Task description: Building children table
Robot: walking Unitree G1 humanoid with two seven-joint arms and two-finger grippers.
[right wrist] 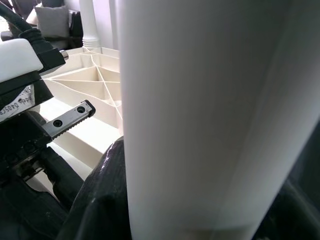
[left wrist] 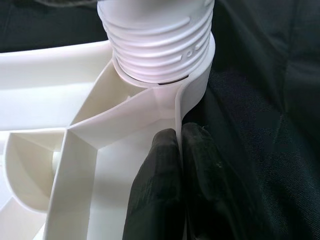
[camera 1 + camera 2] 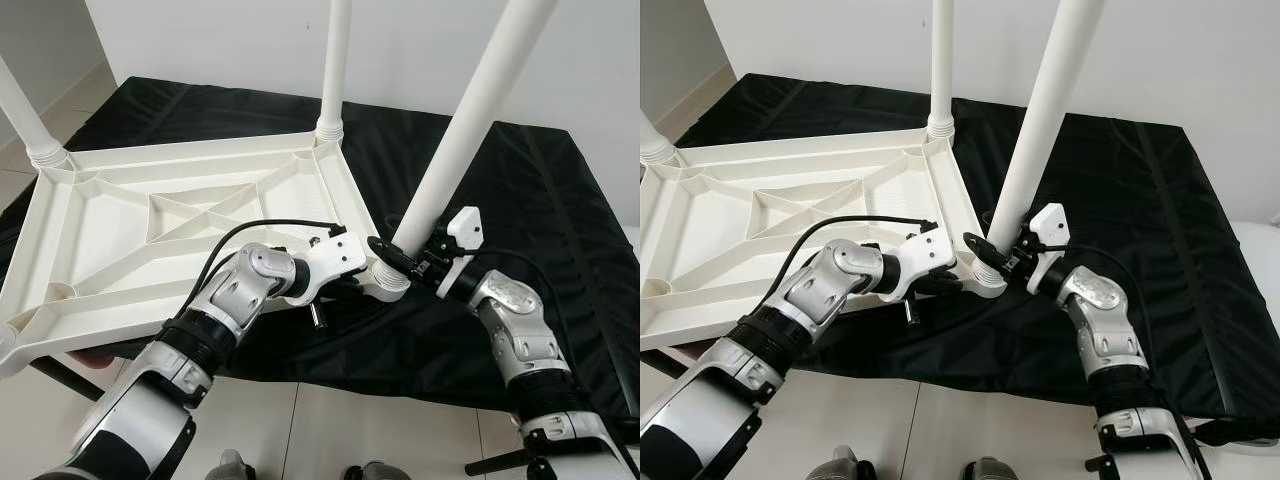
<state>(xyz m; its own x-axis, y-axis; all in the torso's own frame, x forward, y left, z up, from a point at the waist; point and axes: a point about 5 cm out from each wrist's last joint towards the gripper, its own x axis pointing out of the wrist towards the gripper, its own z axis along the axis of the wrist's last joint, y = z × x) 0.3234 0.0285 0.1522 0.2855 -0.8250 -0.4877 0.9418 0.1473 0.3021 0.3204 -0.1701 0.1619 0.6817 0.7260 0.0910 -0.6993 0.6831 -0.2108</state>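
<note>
Three white legs stand up from the upturned white plastic tabletop (image 3: 150, 215), which lies underside up on a surface draped in black cloth (image 3: 540, 200). I see its ribbed, cross-braced underside facing me, with its near left part hanging past the edge of the surface over the tiled floor (image 3: 330, 430).

My left gripper (image 3: 350, 283) is at the tabletop's near right corner. In the left wrist view its two black fingers (image 2: 155, 190) are pressed together on the thin rim wall just below the threaded socket (image 2: 160, 40), so the jaws are closed on the tabletop's edge.

My right gripper (image 3: 405, 262) is at the base of the nearest leg (image 3: 470, 120), which leans to the right from that same corner socket. The jaws sit on either side of the leg's lower end, and in the right wrist view the white tube (image 1: 210, 115) runs between dark fingers (image 1: 100, 200), so I read the jaws as clamped on the leg.

The other two legs stand at the far right corner (image 3: 335, 60) and the far left corner (image 3: 25, 120).
</note>
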